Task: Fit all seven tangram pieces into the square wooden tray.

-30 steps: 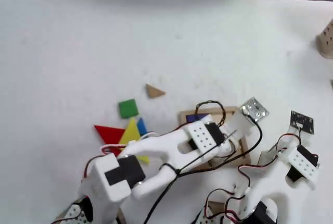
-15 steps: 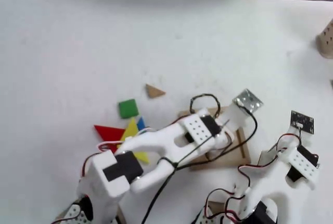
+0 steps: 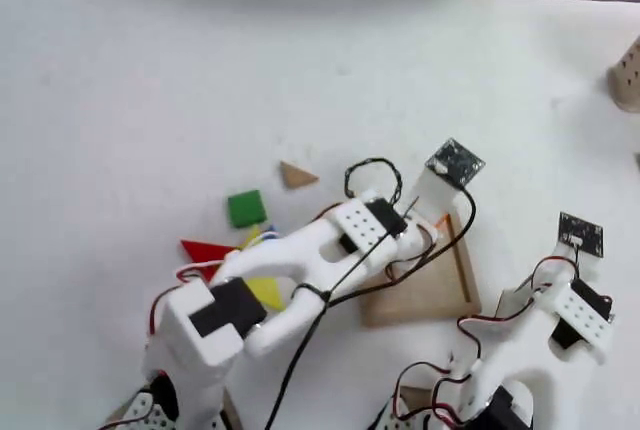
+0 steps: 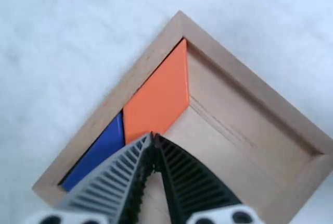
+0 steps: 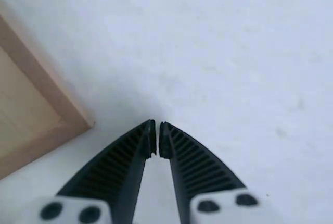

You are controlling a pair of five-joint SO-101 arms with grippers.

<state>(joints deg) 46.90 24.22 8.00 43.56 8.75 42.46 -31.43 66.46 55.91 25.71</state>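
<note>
Looking down over the white table (image 3: 150,80), we see the left arm (image 3: 300,265) as the largest thing on it. It stretches slantwise from its base at the near left across to the square wooden tray (image 3: 463,262), with its wrist bent down over the tray's far left part. The right arm (image 3: 575,312) sits folded low at the near right, just beside the tray.

From the left wrist we find the left gripper (image 4: 154,139) clenched, tips together with nothing between them. It points at the edge of an orange piece (image 4: 158,96); whether it touches, we cannot tell. That orange piece lies inside the tray along one rim, up against a corner, and a blue piece (image 4: 96,153) lies next to it along the same rim. The remaining floor of the tray is bare wood.

The right gripper (image 5: 157,130) is likewise closed on nothing, above bare table just off a tray corner.

Left of the tray lie a yellow triangle (image 3: 262,290) and a red triangle (image 3: 205,251), both partly under the left arm. Farther back are a green square (image 3: 246,208) and a small wood-coloured triangle (image 3: 297,175).
</note>
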